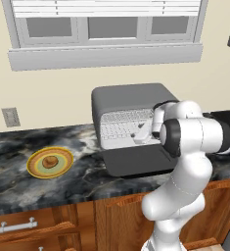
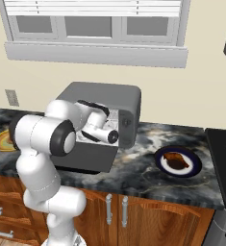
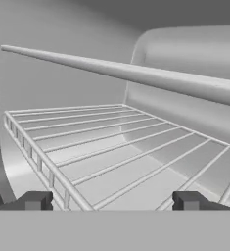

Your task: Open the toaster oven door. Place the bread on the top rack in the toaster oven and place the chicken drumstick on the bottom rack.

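The toaster oven point(image 1: 131, 95) stands on the counter with its door point(image 1: 136, 164) folded down flat in front. My gripper point(image 1: 137, 137) reaches into the pale cavity. In the hand view it point(image 3: 111, 201) is open with nothing between its fingertips point(image 3: 35, 201), just above the front edge of a silver wire rack point(image 3: 87, 147). A pale bar point(image 3: 126, 73) crosses overhead. The bread point(image 1: 49, 162) lies on a yellow-green plate point(image 1: 35, 169) left of the oven. The chicken drumstick point(image 2: 176, 160) lies on a dark blue plate point(image 2: 194, 169) to the oven's right.
A stovetop point(image 2: 222, 144) borders the counter at the right. The lowered door point(image 2: 85, 161) reaches almost to the counter's front edge. A wall outlet point(image 1: 10, 116) and a window point(image 1: 104, 29) are behind. Wooden drawers point(image 1: 18, 226) sit below.
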